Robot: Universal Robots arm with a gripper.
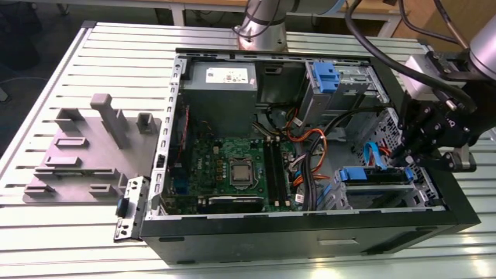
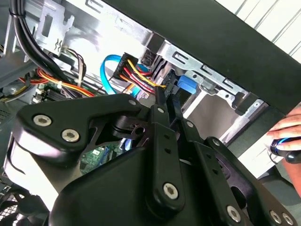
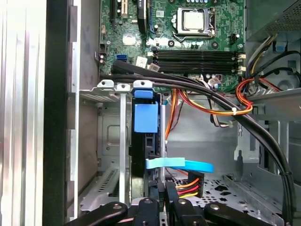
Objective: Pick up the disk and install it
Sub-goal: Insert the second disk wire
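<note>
In the exterior view the gripper point(image 1: 409, 158) hangs over the open computer case point(image 1: 310, 232), just above the disk point(image 1: 376, 177), which sits in the drive cage. In the second wrist view the fingers point(image 2: 162, 106) lie close together, almost closed, seemingly holding something thin. In the first wrist view the disk point(image 3: 145, 117) stands edge-on, ahead of the fingertips.

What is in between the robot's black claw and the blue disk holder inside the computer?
In the first wrist view, a flat light-blue cable and a bundle of red, orange and yellow wires lie between the gripper and the disk.
</note>
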